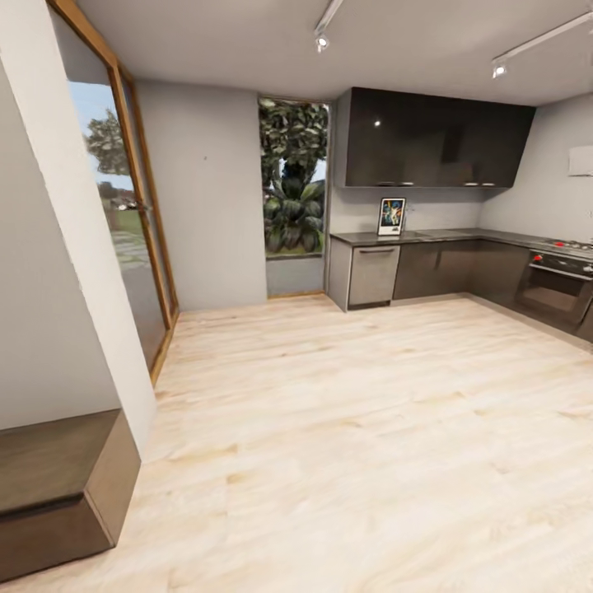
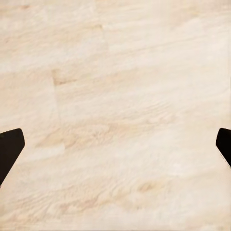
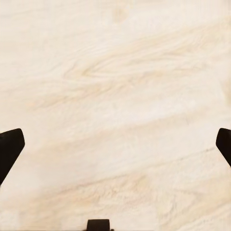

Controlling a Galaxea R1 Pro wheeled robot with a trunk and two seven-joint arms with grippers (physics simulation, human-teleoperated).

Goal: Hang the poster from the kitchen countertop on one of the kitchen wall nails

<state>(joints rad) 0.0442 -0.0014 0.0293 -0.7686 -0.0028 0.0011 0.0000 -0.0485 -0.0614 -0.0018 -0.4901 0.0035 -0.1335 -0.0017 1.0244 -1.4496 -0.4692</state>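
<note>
**Poster across the kitchen, both grippers spread and empty**

Across the pale wood floor (image 1: 354, 428), the poster (image 1: 391, 217) stands upright on the kitchen countertop (image 1: 461, 236), against the wall; left gripper (image 2: 115, 144) and right gripper (image 3: 115, 144) both gape wide, holding nothing.

The poster (image 1: 391, 217) stands upright on the dark countertop (image 1: 461, 236) across a pale wood floor (image 1: 354, 428), beside a window onto foliage (image 1: 293, 177).
</note>
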